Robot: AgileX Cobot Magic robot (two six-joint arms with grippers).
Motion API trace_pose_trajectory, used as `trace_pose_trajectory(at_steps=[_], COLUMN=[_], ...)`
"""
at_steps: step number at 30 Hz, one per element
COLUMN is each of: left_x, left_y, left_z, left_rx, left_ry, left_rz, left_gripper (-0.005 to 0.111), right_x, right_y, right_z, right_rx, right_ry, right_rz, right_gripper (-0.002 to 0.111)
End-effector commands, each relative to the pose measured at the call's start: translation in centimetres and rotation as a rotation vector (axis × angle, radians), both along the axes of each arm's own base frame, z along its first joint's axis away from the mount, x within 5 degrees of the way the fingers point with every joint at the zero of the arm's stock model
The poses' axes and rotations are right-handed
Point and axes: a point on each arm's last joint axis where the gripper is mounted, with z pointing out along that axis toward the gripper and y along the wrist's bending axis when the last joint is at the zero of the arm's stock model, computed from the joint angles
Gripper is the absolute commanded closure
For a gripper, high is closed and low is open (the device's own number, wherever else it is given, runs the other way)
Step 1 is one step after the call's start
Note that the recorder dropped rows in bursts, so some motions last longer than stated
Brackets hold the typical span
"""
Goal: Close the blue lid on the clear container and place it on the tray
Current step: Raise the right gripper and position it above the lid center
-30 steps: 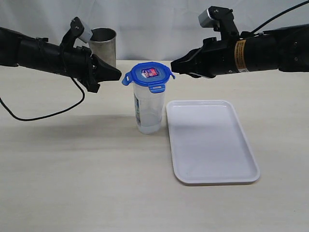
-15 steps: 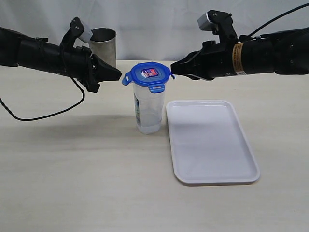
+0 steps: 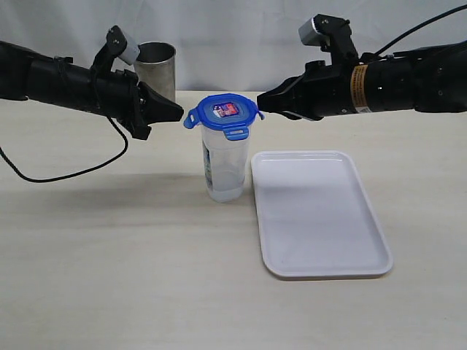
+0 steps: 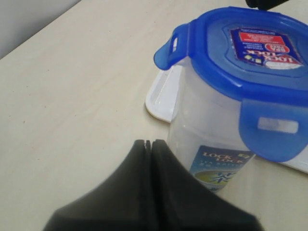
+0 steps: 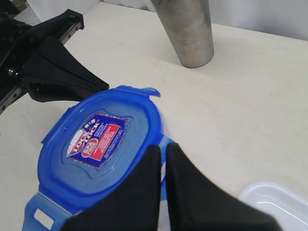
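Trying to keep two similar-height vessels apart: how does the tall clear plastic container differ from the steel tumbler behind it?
The tall clear plastic container is see-through with a printed label; the steel tumbler is opaque, plain metal. The container carries a blue snap-flap lid; the tumbler is open-topped. The container stands beside the white tray; the tumbler stands farther back. Both stand upright.

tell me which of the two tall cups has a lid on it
The clear container, standing beside the white tray, with the blue lid on top. The steel tumbler behind it is open-topped.
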Motion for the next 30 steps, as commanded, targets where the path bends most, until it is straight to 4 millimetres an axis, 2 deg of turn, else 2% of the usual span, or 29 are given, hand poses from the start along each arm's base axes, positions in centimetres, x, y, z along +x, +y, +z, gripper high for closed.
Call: trace_pose_trajectory(at_steps=[1, 15, 19, 30], left_x=[-0.1, -0.1, -0.1, -0.1], left_y=[-0.14, -0.14, -0.16, -0.16], left_z=[0.48, 0.48, 0.5, 0.5], left_rx=[-0.013, -0.013, -0.017, -0.017], left_ry=[-0.004, -0.004, -0.003, -0.003], left_rz=[-0.008, -0.008, -0.008, -0.008], left_gripper=[0.107, 0.107, 0.107, 0.107], right_x=[0.04, 0.01, 0.47, 0.05], right_y=[0.13, 0.2, -0.27, 0.21], right_z=[0.28, 0.14, -0.13, 0.09], right_rx=[0.006, 0.0, -0.039, 0.005], right_ry=[-0.012, -0.017, -0.026, -0.014], right_rz=[0.012, 0.03, -0.032, 0.026], right_gripper=[0.104, 0.104, 0.104, 0.104])
